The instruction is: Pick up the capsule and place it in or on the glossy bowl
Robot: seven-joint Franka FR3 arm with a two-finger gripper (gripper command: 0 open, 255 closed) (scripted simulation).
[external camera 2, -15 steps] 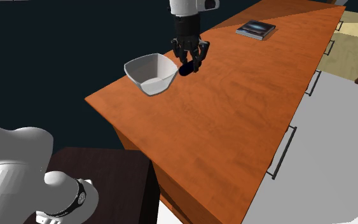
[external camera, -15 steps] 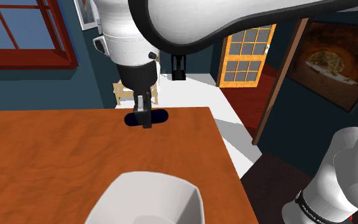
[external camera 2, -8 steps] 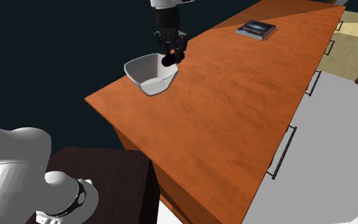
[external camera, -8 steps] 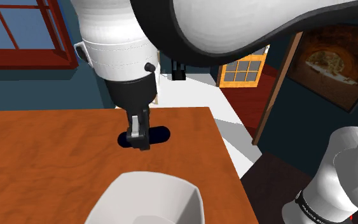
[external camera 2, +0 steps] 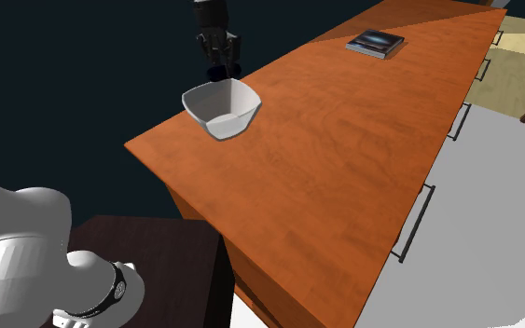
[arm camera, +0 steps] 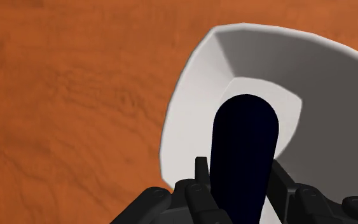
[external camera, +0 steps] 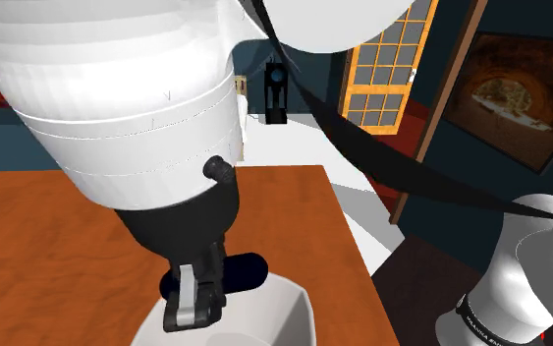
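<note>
The orange-brown wooden table (external camera 2: 344, 168) runs from the second exterior view's lower middle up to its upper right corner, with drawer handles along its right-hand side. The white arm (external camera: 117, 108) bulks across the upper left and centre of the shoulder view, and its base stands on the dark stand (external camera 2: 158, 261) in the lower left of the second exterior view. A white bowl (external camera 2: 204, 116) with rounded-square walls sits near the table's left edge, upper left of centre in that view; in the shoulder view its rim (external camera: 284, 300) shows at the bottom centre. A dark-covered book (external camera 2: 375, 43) lies well apart from it, towards the table's far end at the upper right. The black gripper (arm camera: 241, 184) hangs over the bowl, just above its far rim in the second exterior view, and its fingers (arm camera: 199, 175) pinch the capsule (arm camera: 244, 153) between them. The capsule is very dark, nearly black, rounded at the end. It is held in the air above the bowl, in front of the bowl's pale inside in the wrist view, and lies crosswise over the rim in the shoulder view.
</note>
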